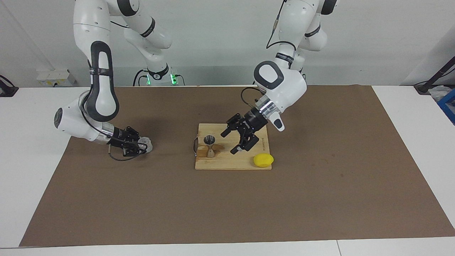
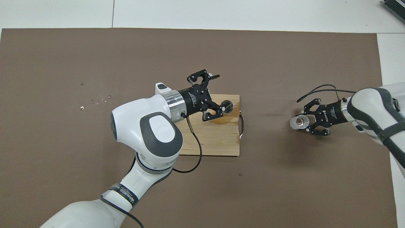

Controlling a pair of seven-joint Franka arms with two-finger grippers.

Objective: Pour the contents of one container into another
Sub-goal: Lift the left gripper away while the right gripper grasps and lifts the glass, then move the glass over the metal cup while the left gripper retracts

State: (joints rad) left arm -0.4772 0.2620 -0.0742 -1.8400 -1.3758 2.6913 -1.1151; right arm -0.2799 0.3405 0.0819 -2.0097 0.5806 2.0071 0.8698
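— Listing item one: cup, on the mat toward the right arm's end, upright, clamped in the right gripper — fingers closed on its sides.
— Item two?
— Jigger, upright on the board, well apart from the cup, toward the left arm's end. Left gripper hangs over the board beside it, fingers spread, empty.
— So the carry?
— Sideways, cup to jigger.
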